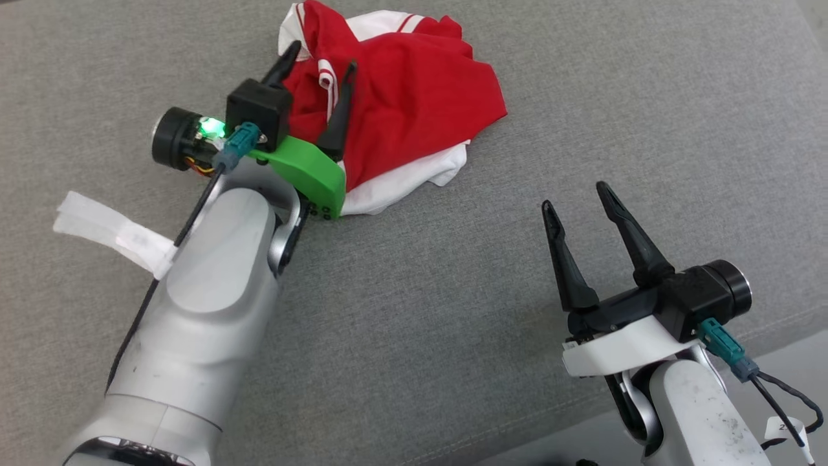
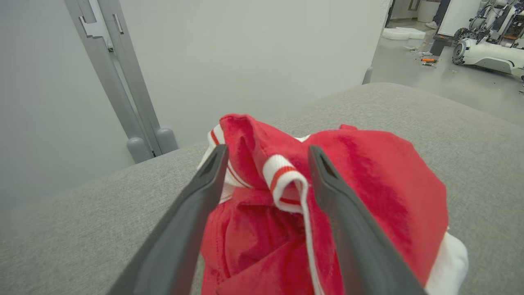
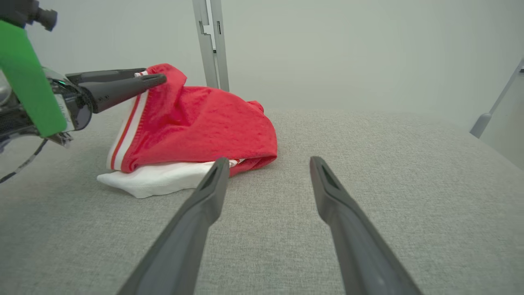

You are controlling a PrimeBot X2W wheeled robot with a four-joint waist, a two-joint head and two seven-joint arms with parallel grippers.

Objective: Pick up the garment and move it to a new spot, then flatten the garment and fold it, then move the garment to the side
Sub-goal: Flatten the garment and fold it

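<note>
- The left claw stands spread wide and grips nothing; its two dark fingers straddle a raised fold of the garment, one on each side
- In the left wrist view a white cuff with a red stripe lies between those fingers; whether the fingers press on the cloth I cannot tell
- In the right wrist view the left claw's tips sit at the highest peak of the heap, against the red cloth
- A green mount sits at the left wrist, over the garment's near edge; a small green light glows beside it
- The right claw is also spread wide and empty; it hangs over the bare grey cushion, well apart from the garment, nearer the robot and to its right
- The garment is a crumpled red and white heap on the far part of the cushion; a white layer shows under the red along the near edge
- A strip of white tape is fixed to the left arm's cable
- Behind the cushion stands a grey metal post against a pale wall
</note>
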